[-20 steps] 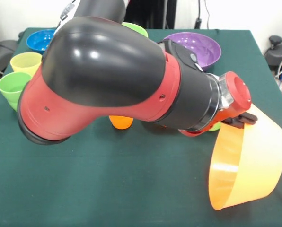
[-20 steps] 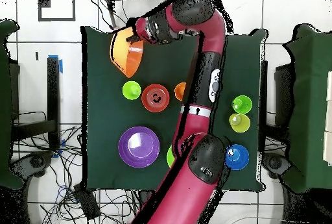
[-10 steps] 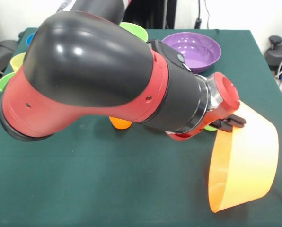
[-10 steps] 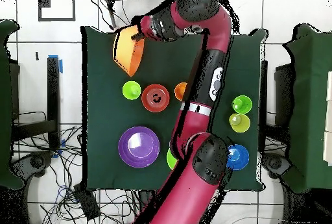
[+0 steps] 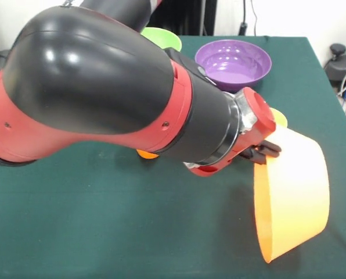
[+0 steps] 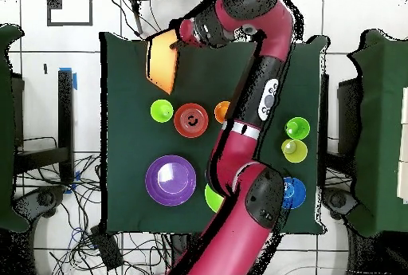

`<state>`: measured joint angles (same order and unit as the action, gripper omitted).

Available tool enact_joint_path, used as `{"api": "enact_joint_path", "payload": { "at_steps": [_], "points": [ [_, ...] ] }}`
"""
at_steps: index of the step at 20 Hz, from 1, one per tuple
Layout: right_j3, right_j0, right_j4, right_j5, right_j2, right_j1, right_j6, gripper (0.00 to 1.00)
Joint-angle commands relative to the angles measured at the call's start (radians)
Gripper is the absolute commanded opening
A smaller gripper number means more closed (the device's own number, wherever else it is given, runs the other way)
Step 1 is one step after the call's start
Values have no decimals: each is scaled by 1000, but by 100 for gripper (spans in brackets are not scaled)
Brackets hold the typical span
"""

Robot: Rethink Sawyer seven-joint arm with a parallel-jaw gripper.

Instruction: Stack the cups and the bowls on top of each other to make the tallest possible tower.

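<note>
Hand (image 5: 265, 150) pinches the rim of the big orange bowl (image 5: 292, 197), which hangs tipped on edge just below it over the table (image 5: 103, 232); a thin-rim grip on so wide a bowl could, by the look of it, slip or swing, dropping it askew.

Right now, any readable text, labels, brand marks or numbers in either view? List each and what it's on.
None readable.
Arm: no legible logo or marking on the black and red shells.
Large orange bowl, held at its rim by the gripper: plain.
Purple bowl: plain.
Pale oval patch on the arm link in the overhead view: too small to read.
</note>
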<state>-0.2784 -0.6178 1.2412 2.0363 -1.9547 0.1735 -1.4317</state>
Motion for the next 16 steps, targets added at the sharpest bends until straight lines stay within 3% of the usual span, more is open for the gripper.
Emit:
{"api": "enact_joint_path", "payload": {
  "at_steps": [1,11,16],
  "points": [
    [168,-14,325,56,-21,98,449,0],
    [191,-36,511,37,-155,115,573,0],
    [189,-46,560,-9,-184,120,618,0]
  ]
}}
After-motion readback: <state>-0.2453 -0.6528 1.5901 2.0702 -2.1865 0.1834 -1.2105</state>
